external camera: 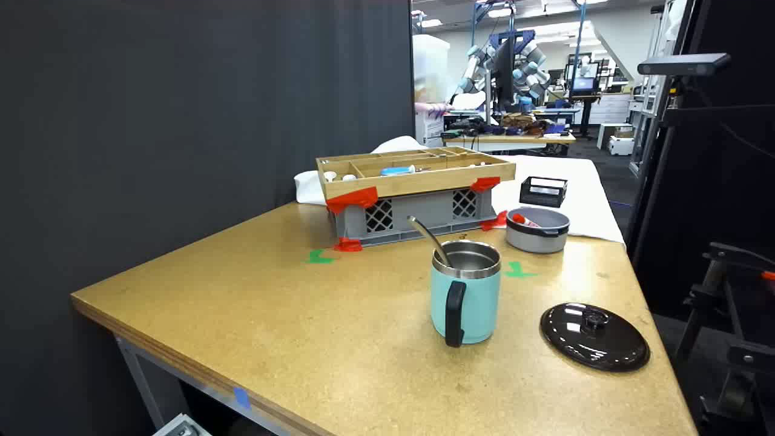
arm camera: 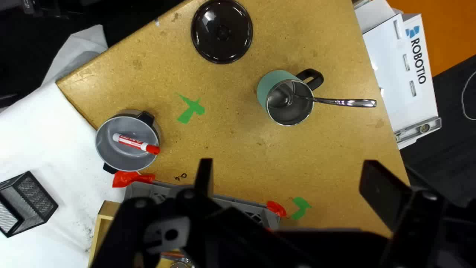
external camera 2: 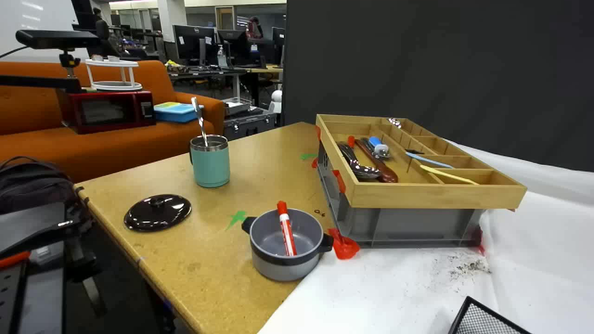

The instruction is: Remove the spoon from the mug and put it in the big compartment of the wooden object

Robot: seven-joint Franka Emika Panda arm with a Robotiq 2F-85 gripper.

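The teal mug [external camera: 478,309] with a steel rim stands upright on the table; it also shows in an exterior view [external camera 2: 211,164] and in the wrist view [arm camera: 273,83]. The metal spoon [external camera: 428,239] leans inside it with its handle sticking out over the rim; the spoon shows too in an exterior view [external camera 2: 200,121] and in the wrist view [arm camera: 344,102]. The wooden tray [external camera 2: 436,197], also in an exterior view [external camera: 418,183], sits on a grey crate; its large compartment holds several utensils. My gripper [arm camera: 288,169] is open and empty, seen only in the wrist view, apart from the mug.
A grey pot [external camera 2: 287,269] with a red marker [external camera 2: 287,232] stands near the crate [external camera 2: 413,227]. A dark round lid [external camera: 595,336] lies near the table edge. A black mesh box [arm camera: 26,203] sits on white cloth. Green tape [arm camera: 191,109] marks the table.
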